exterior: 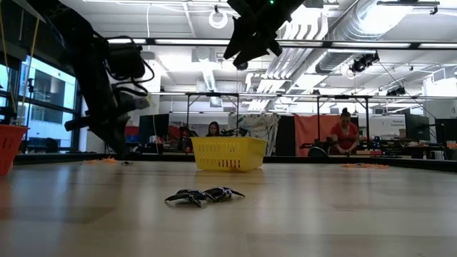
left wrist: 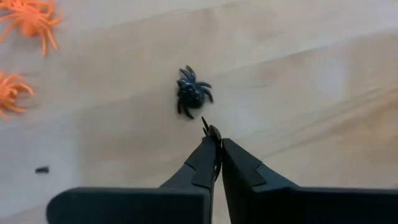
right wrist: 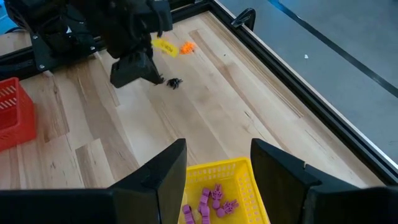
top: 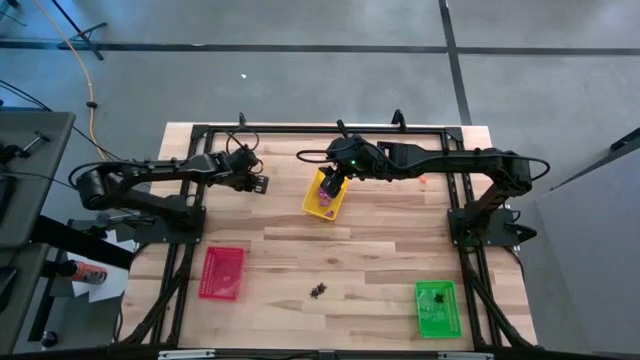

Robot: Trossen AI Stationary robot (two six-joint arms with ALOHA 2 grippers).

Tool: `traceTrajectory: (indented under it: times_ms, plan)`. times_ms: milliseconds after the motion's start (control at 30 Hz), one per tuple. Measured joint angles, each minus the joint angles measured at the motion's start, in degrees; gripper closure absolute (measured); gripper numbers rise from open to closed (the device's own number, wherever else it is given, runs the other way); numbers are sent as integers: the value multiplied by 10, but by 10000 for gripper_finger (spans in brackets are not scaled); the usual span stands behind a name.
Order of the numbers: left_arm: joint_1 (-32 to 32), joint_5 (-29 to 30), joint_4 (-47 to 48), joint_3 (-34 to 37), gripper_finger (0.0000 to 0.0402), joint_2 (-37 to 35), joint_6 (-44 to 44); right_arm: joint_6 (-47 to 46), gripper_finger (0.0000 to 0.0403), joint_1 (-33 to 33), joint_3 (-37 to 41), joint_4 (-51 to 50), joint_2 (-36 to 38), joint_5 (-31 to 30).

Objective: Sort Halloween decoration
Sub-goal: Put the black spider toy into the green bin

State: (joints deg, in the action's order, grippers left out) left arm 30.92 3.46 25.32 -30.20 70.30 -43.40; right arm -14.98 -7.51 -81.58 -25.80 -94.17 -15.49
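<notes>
A black spider [left wrist: 191, 93] lies on the wood table just past the tips of my left gripper [left wrist: 214, 140], which is shut at the table's far left [top: 260, 184]. A thin black sliver [left wrist: 209, 127] sticks out between its tips. Two orange spiders [left wrist: 31, 18] lie farther off. My right gripper [right wrist: 217, 162] hangs open and empty above the yellow tray [top: 325, 193], which holds purple trinkets [right wrist: 211, 202]. A small heap of black trinkets [top: 318, 291] lies near the table's front. My left gripper shows only a thin black sliver [left wrist: 209, 127] between its shut fingertips; what it is, I cannot tell. The fingers slant down toward the table. The black spider lies apart from the tips.
A red tray [top: 222, 272] sits at the near left. A green tray [top: 437, 307] with dark pieces inside sits at the near right. Orange bits [top: 423, 180] lie at the far right. A black frame [top: 300, 128] borders the table. People sit in the room behind.
</notes>
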Motion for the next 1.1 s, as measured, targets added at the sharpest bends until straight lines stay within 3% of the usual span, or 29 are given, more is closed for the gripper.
traceTrajectory:
  times_ms: [267, 467, 667, 767, 1100]
  plan:
    - [-4, -53, -8, 0, 401, -70, -10, 0, 230, 0, 0, 3, 0, 5]
    - [-56, -129, -156, -1, 401, -114, -16, 34, 230, 1, 0, 20, 0, 97]
    - [-138, -122, -430, -2, 402, -119, 3, 50, 230, 1, 0, 50, 4, 233]
    - [-176, -104, -509, -3, 401, -117, 37, 50, 230, 1, 0, 68, 16, 282]
    - [-265, -78, -520, -92, 401, -117, 213, 35, 230, 10, 0, 142, 67, 291]
